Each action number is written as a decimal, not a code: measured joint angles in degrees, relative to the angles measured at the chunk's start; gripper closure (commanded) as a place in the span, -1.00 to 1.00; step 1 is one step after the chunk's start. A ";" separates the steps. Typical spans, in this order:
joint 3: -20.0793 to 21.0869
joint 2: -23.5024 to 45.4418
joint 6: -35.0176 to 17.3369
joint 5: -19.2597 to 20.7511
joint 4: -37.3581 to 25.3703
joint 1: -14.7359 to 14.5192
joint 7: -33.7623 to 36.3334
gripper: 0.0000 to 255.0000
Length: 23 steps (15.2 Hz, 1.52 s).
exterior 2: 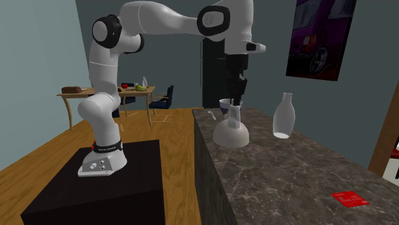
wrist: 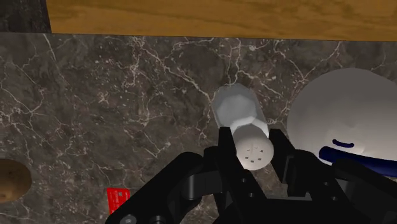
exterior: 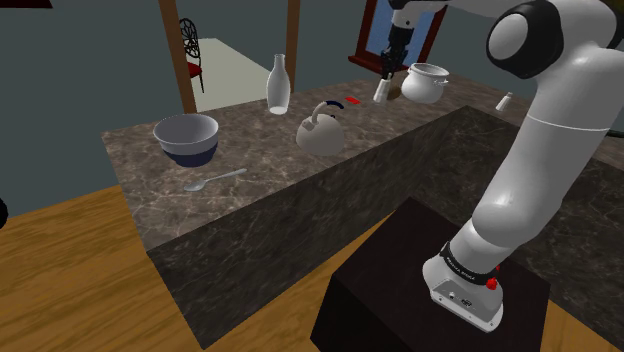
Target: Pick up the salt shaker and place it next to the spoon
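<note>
Overhead, the outstretched arm (exterior: 545, 140) points its tool (exterior: 388, 72) straight down (clasping the salt shaker (exterior: 381, 93)).

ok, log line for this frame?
gripper: shut on salt shaker | spoon: on counter by bowl | placed next to spoon: not yet

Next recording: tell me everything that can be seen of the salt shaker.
The salt shaker is a small, pale, faceted, glassy-looking body with a round white cap pierced by holes. It is roughly upright, and the gripper clasps the cap's sides with its black fingers. Beneath is the dark marbled counter; whether its base touches cannot be told. A white kettle sits close beside, apart.
</note>
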<state>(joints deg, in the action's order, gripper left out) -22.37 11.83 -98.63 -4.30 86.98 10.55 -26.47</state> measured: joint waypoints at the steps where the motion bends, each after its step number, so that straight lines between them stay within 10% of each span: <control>1: 0.00 0.05 0.50 -0.02 -0.55 0.02 0.00 1.00; 23: 13.24 -13.97 -2.71 5.17 15.97 -16.02 29.48 1.00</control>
<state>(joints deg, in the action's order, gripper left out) -9.14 -2.14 -101.34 0.87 102.95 -5.46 3.01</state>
